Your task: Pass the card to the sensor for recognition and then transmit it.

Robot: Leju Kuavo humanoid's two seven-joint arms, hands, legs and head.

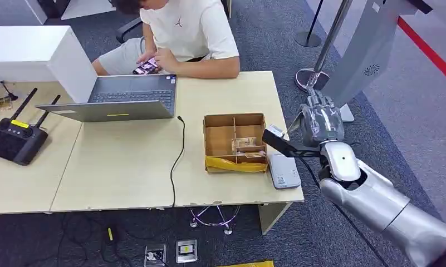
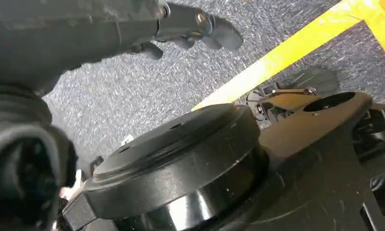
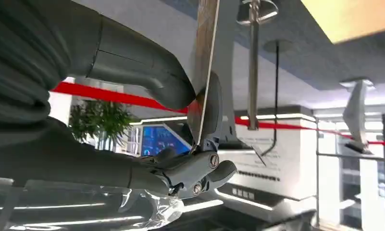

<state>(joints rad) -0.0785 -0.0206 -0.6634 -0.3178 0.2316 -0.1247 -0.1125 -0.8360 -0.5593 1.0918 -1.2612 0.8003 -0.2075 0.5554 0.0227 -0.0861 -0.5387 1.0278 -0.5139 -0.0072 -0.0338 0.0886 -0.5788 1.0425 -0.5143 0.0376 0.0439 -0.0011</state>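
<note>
A black remote [image 1: 15,139] with two stub antennas is lying at the far left of the pale wooden counter [image 1: 120,167], and beside it an open grey laptop [image 1: 120,103] is facing a seated person [image 1: 181,33] who is holding a phone. A thin black cable [image 1: 176,161] is trailing down across the counter toward its front edge. Next comes a shallow cardboard box [image 1: 234,142] split by dividers, with crinkled yellow film along its near wall, and just right of it a flat grey sensor [image 1: 283,171] is sitting at the counter's corner. The silver right hand [image 1: 320,122] is hovering off the counter's right end, back turned up. The right wrist view is supplying what the head view is hiding: the thick grey thumb is pinching a thin, stiff card [image 3: 204,62], seen edge-on, against a dark finger. The left hand [image 2: 190,26] is hanging over speckled grey carpet [image 2: 132,91] crossed by a yellow stripe [image 2: 286,53], its dark fingers stretched out open, holding nothing.
</note>
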